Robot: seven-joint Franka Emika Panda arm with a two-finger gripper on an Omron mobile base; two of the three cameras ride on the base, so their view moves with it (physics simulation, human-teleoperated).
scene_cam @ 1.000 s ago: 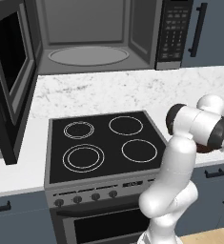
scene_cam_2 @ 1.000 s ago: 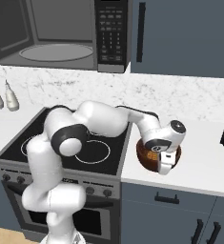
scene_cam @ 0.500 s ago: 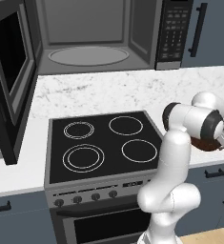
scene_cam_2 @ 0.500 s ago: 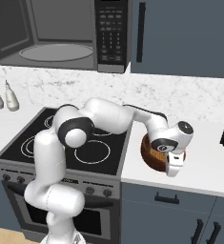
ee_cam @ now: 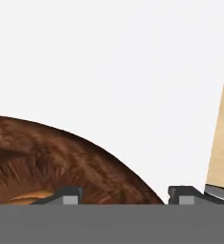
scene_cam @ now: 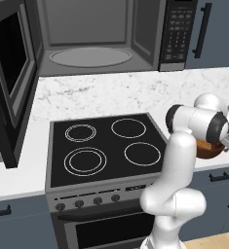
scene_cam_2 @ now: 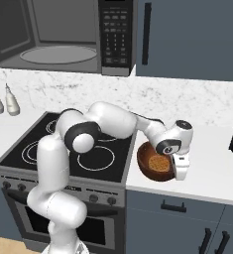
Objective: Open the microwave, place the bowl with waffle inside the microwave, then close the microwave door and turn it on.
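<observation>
The round, glossy reddish-brown wooden-looking bowl (scene_cam_2: 156, 162) sits on the white bench (scene_cam_2: 212, 163) at the lower right of centre in the right base view, just beside the black four-ring stove (scene_cam_2: 71, 147). A small flat tan-golden waffle (scene_cam_2: 159, 161) lies inside it. The hand (scene_cam_2: 177, 167) hangs at the bowl's right rim. In the hand view its two dark fingertips (ee_cam: 67, 196) stand apart, one over the bowl's inside and the other outside the rim, so the rim lies between them; whether they press on it I cannot tell.

At the top of the left base view the wide black and dark-grey microwave (scene_cam: 101, 36) stands open, its round glass turntable (scene_cam: 90, 57) bare. The dark rectangular microwave door (scene_cam: 9, 82) with its black window is swung out at the frame's left edge.
</observation>
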